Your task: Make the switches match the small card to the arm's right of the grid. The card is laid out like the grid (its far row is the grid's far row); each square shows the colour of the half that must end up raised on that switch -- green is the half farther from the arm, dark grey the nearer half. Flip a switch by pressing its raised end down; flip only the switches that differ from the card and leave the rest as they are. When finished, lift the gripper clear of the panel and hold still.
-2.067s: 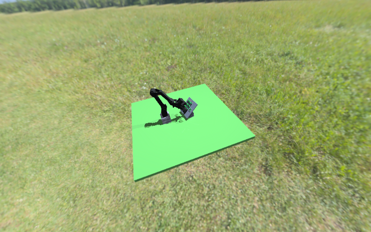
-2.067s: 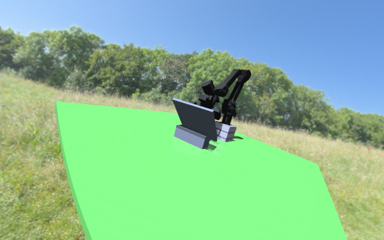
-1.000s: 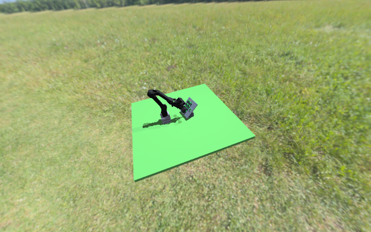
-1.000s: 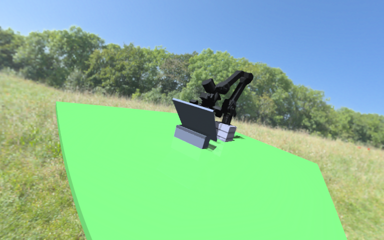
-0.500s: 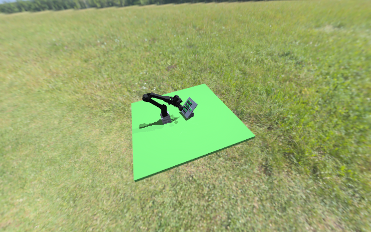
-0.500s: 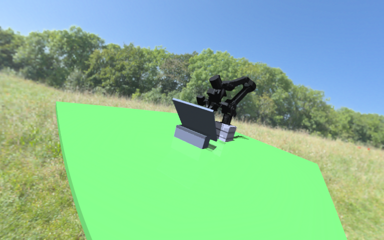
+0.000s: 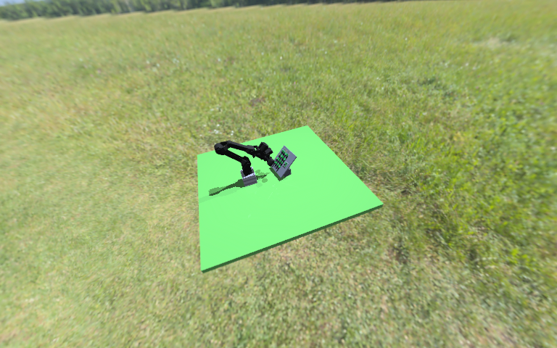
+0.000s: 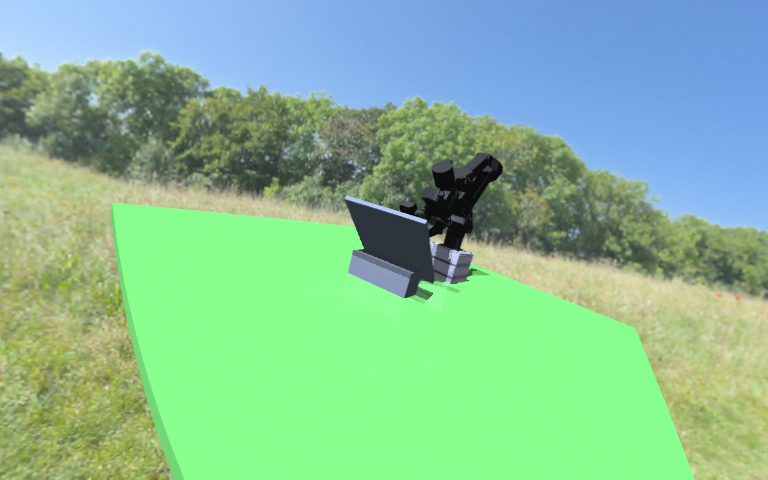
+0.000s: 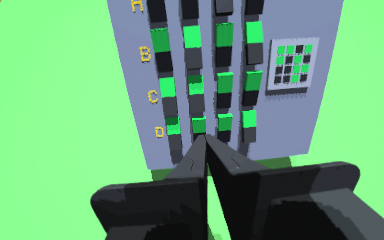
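Just beyond the shut hand (image 9: 206, 140), row D switches (image 9: 199, 125), panel (image 9: 327, 75) tilted

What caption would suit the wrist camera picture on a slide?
Shut gripper points at row D of a grey switch panel, beside its small pattern card.

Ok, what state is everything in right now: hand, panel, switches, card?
Black two-fingered hand: shut, holding nothing, tips by row D's second switch from the left; contact unclear.
Grey switch panel: propped at a tilt, facing the arm.
Green-and-dark-grey rocker switches of row D: which halves are raised is too hard to tell.
Small square pattern card: flat on the panel, uncovered.
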Robot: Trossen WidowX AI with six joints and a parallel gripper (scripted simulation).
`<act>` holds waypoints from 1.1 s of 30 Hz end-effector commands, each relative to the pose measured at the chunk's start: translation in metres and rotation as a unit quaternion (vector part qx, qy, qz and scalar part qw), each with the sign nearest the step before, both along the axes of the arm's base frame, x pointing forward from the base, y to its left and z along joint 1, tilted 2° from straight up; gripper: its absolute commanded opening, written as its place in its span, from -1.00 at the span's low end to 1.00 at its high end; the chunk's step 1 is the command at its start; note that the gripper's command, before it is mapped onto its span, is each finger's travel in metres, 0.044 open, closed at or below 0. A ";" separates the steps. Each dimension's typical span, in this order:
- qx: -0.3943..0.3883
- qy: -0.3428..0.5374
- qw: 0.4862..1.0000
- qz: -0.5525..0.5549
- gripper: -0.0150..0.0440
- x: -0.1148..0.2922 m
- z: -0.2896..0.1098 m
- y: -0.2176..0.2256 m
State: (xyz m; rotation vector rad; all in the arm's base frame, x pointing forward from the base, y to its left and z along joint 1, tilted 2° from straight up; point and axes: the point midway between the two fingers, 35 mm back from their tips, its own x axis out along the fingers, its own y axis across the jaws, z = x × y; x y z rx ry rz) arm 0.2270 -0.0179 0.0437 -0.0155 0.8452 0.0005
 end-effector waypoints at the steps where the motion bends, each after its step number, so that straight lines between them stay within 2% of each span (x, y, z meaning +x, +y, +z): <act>1: 0.001 0.010 1.000 -0.002 -0.49 0.005 -0.013 0.001; 33: 0.001 0.009 1.000 -0.002 -0.49 0.021 -0.031 0.001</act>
